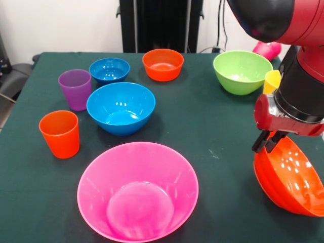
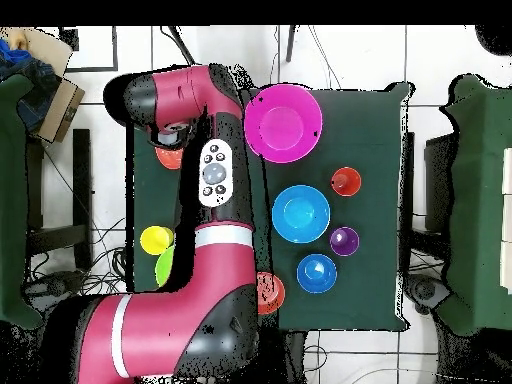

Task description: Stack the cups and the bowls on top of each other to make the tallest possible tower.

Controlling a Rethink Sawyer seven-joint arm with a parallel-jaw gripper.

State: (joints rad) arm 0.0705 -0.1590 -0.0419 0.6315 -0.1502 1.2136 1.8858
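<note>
I see the gripper (image 1: 269,142) at the table's front-view right edge, its dark fingers closed on the rim of the large orange bowl (image 1: 291,178), which hangs tilted on its side. The very large pink bowl (image 1: 137,190) sits nearest the camera. Behind it stands the medium blue bowl (image 1: 121,107), with the orange cup (image 1: 60,133) and purple cup (image 1: 75,89) to its left. The lime green bowl (image 1: 242,71) rests further back.

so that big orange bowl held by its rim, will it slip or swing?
Likely swings: the gripper pinches only the rim of the orange bowl, which hangs tilted on its side. Glossy plastic probably slips easily. Looks stiff and light.
</note>
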